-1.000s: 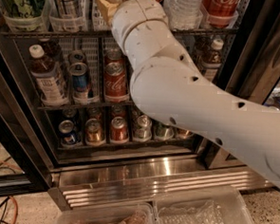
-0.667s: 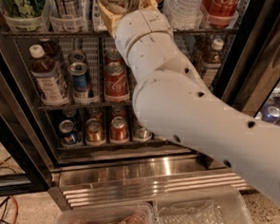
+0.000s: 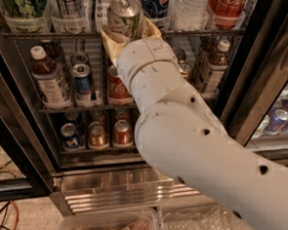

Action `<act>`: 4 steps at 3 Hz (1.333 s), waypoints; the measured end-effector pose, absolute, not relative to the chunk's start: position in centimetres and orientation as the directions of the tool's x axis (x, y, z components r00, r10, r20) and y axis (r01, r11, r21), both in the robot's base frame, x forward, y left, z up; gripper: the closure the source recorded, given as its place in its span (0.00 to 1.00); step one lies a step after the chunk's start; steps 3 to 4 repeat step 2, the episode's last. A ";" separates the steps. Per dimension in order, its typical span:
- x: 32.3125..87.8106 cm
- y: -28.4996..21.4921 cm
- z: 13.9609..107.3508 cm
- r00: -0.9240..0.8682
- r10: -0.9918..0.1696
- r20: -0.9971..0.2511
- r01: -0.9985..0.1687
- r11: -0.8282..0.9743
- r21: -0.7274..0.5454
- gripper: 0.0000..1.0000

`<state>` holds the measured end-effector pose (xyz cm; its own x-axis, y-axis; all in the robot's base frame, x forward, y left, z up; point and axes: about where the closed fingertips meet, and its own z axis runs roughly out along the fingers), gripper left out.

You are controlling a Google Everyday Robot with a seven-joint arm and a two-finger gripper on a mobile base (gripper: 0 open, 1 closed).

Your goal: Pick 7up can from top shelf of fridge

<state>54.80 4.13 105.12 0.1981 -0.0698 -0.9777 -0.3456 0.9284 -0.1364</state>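
My gripper (image 3: 130, 32) is at the front of the fridge's (image 3: 19, 148) top shelf (image 3: 66, 34). Its tan fingers (image 3: 111, 42) are shut on the 7up can (image 3: 123, 12), a slim pale can with green print and a silver lid. The can is tilted, its lid facing the camera, in front of and above the shelf's front rail. My white arm runs from the lower right up to it and hides part of the middle shelf. A dark blue Pepsi can (image 3: 158, 1) and a red Coca-Cola can (image 3: 227, 8) stand on the top shelf to the right.
The middle rack holds bottles (image 3: 49, 77) and cans (image 3: 82, 83), the lower rack small cans (image 3: 98, 134). Below is the ribbed steel base (image 3: 110, 189), then clear plastic bins (image 3: 112, 227). Cables (image 3: 1, 213) lie at the lower left. A dark door frame (image 3: 248, 89) stands at the right.
The gripper has drawn back out of the top shelf with the 7up can in it, and the can now shows in front of the rail. The arm has shifted down.
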 end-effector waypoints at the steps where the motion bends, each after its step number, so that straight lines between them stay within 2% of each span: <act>1: 53.8 4.5 104.1 0.171 -0.064 -0.983 -0.361 0.924 -0.123 1.00; 4: 53.1 4.7 103.4 0.153 -0.058 -0.986 -0.371 0.922 -0.112 1.00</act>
